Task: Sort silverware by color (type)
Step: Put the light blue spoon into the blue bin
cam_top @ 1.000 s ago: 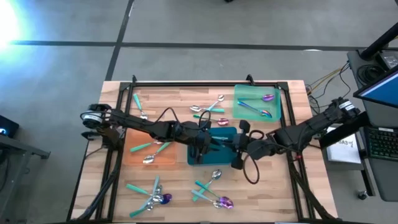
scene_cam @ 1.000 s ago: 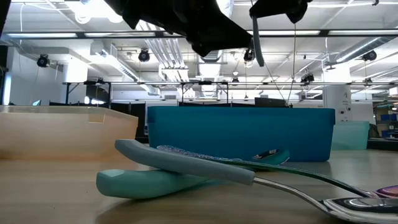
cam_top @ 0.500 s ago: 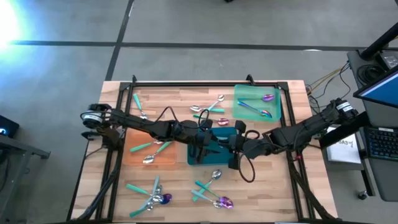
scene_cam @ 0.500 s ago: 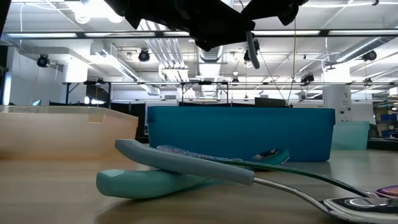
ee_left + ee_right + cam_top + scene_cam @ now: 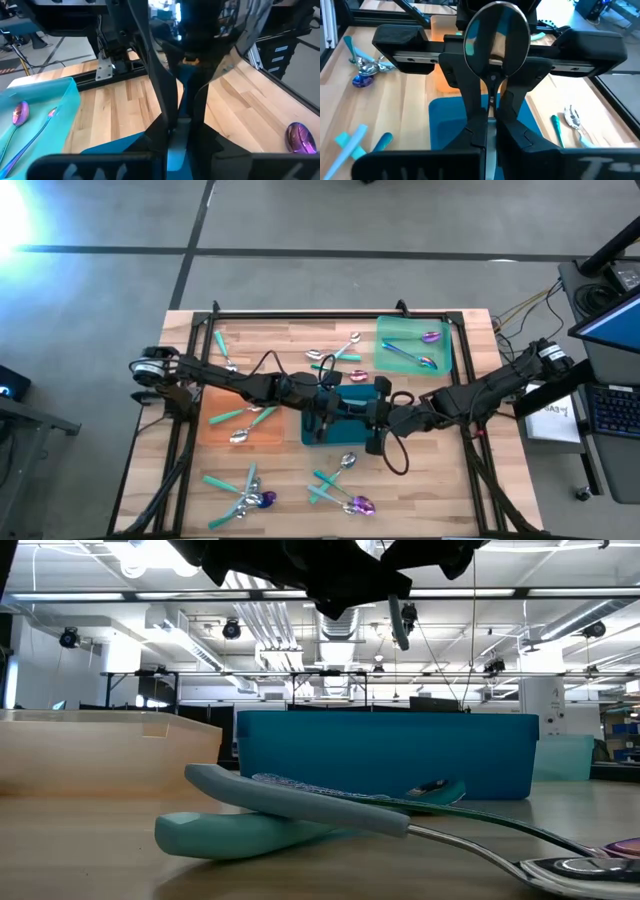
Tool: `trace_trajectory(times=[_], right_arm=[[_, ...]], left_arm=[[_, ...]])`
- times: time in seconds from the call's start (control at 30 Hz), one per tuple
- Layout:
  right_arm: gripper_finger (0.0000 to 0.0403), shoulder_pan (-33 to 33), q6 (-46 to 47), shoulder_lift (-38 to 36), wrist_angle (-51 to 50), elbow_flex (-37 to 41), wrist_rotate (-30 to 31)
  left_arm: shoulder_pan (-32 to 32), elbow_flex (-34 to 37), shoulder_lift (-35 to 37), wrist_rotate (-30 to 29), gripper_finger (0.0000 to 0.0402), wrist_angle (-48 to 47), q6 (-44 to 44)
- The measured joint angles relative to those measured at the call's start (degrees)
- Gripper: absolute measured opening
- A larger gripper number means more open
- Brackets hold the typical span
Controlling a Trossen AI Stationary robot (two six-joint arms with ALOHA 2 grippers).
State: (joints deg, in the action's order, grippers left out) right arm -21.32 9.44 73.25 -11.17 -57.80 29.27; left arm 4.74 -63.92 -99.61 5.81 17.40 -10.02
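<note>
Both grippers meet above the blue tray (image 5: pixel 318 438) in the middle of the table. My right gripper (image 5: pixel 491 95) is shut on a spoon with a shiny bowl (image 5: pixel 495 32) that stands upright, bowl on top. Its grey-teal handle (image 5: pixel 398 622) hangs below the grippers in the low view. My left gripper (image 5: pixel 175 122) faces the right one from the table's left. Its fingers are closed together at the same spoon. My right gripper pinches the spoon's thin neck (image 5: pixel 492 82) just under the bowl between its two fingers. It comes almost level from the table's right, across the spoon. The spoon is lifted clear above the blue tray, bowl up and handle down. My left gripper is shut on the spoon from the table's left, nearly level, opposite the right gripper. Its own fingers (image 5: pixel 161 131) and the right gripper hide the place of contact, so which part it has cannot be told.
An orange tray (image 5: pixel 205 432) at the left holds teal-handled pieces. A green tray (image 5: pixel 392 330) at the far right holds purple-blue ones. Loose silverware lies near the front edge (image 5: pixel 245 492) (image 5: pixel 345 492) and toward the far edge (image 5: pixel 335 360). Two spoons (image 5: pixel 300 810) lie close to the low camera.
My right gripper has carried the spoon a short way toward the table's left, up to my left gripper. In the low view the hanging handle has gone left with it and shows shorter below the grippers.
</note>
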Motion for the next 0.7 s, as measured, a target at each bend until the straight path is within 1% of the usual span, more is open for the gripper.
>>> trace_trajectory(times=[0.17,0.27,0.43,0.53,0.6,0.7], right_arm=[[0.0013,0.0,2.9,0.0,-0.9,0.0,0.0],[0.0023,0.0,4.1,0.0,-2.4,0.0,0.1],[0.0071,0.0,5.6,-0.6,-6.8,0.0,0.4],[0.0101,0.0,8.4,-1.4,-11.0,0.0,0.3],[0.0116,0.0,11.1,-2.1,-13.2,0.0,0.0],[0.0131,0.0,16.2,-2.8,-15.9,0.0,-2.6]], left_arm=[[-0.1,-0.1,0.0,-0.2,0.0026,-1.4,1.5],[-0.5,-0.2,0.0,-0.2,0.0026,-3.0,3.4],[-2.3,0.0,0.0,-0.1,0.0026,-10.7,6.4],[-4.3,0.0,-0.1,0.5,0.0026,-15.4,10.0],[-5.7,0.0,-0.3,2.4,0.0026,-18.1,13.0],[-6.7,0.0,-1.2,3.2,0.0026,-19.1,15.9]])
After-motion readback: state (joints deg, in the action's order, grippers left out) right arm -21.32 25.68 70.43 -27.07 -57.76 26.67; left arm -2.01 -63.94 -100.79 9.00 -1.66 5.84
